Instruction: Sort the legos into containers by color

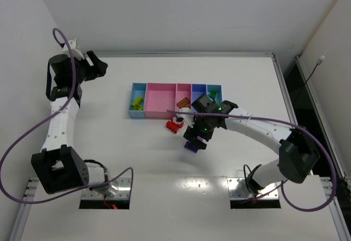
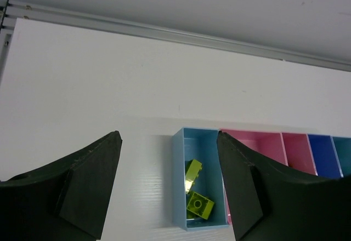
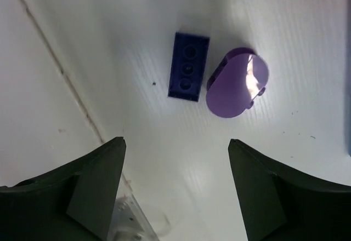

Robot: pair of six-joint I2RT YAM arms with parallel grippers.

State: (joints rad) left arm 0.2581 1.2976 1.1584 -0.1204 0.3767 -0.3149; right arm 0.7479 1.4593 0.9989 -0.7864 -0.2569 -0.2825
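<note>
Five joined compartments made up the row of bins, which stood across the middle of the white surface: light blue at each end, a wide pink one and a narrow pink one next to the left end, then a blue-violet one. The light blue bin at the left end held two yellow-green bricks, one lying flat with its studs up and the other tilted just beyond it. One orange brick lay in the narrow pink bin, and something green showed in the right end bin, too small to count. A small cluster of red bricks sat on the surface just on the near side of the bins; how many could not be told. Nearer still lay two pieces side by side: a dark blue brick with three studs in a row, and a paler round purple piece, glossy and close against the brick's right side. The right hand hung over these two with its fingers spread, gripping nothing. The left hand was up at the far left, well apart from the bins, fingers likewise spread and empty.
</note>
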